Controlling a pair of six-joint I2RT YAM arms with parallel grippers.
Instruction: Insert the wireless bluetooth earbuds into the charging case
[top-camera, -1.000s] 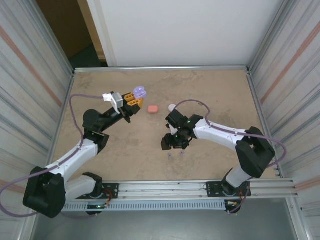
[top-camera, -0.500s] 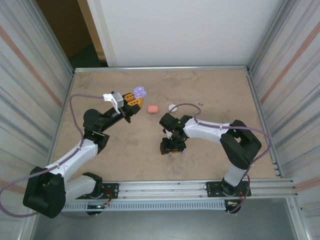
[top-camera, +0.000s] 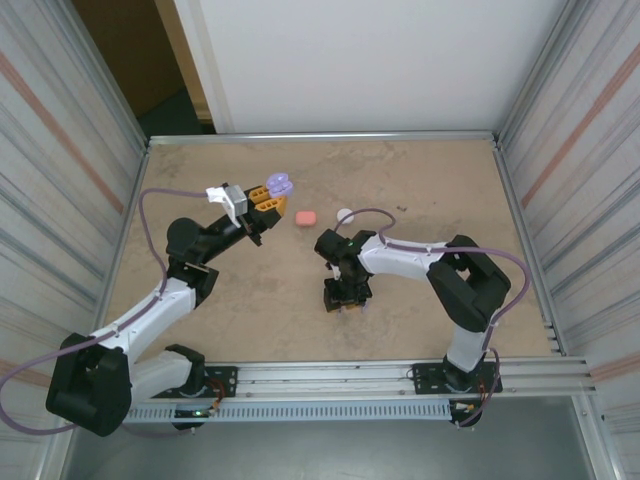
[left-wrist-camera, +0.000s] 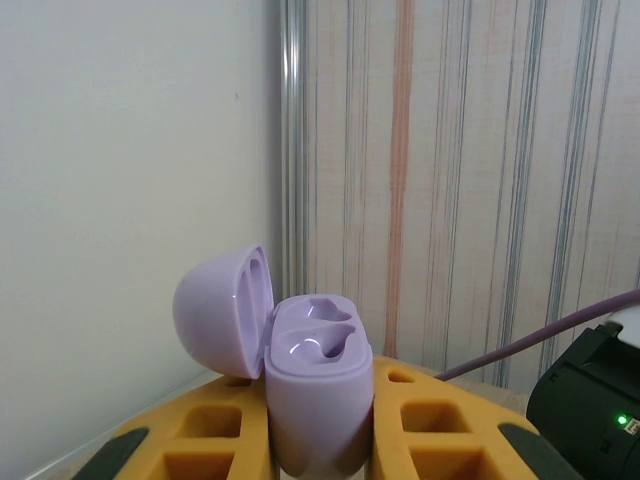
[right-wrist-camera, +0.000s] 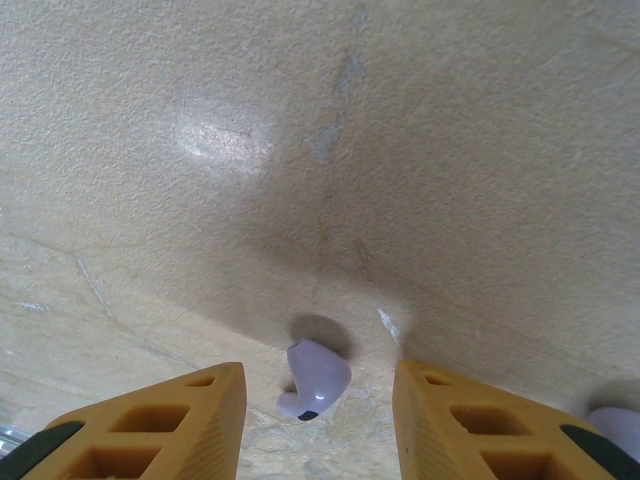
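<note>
The case (left-wrist-camera: 315, 390) is smooth, glossy lilac plastic that catches highlights on its rim. The earbud (right-wrist-camera: 315, 378) has the same shiny plastic finish. The fingers (right-wrist-camera: 170, 425) look like matt orange plastic. The table (right-wrist-camera: 400, 150) is matt, grainy and stone-like, with faint scuffs.

The table (top-camera: 430, 190) is a beige, mottled slab with faint scratches and a metal rim. A pink case (top-camera: 306, 217) and a white case (top-camera: 345, 214) lie near each other, apart, toward the far middle. In the right wrist view a purple earbud (right-wrist-camera: 315, 378) lies on the bare surface, with a second earbud (right-wrist-camera: 618, 428) cut off at the lower right edge.
</note>
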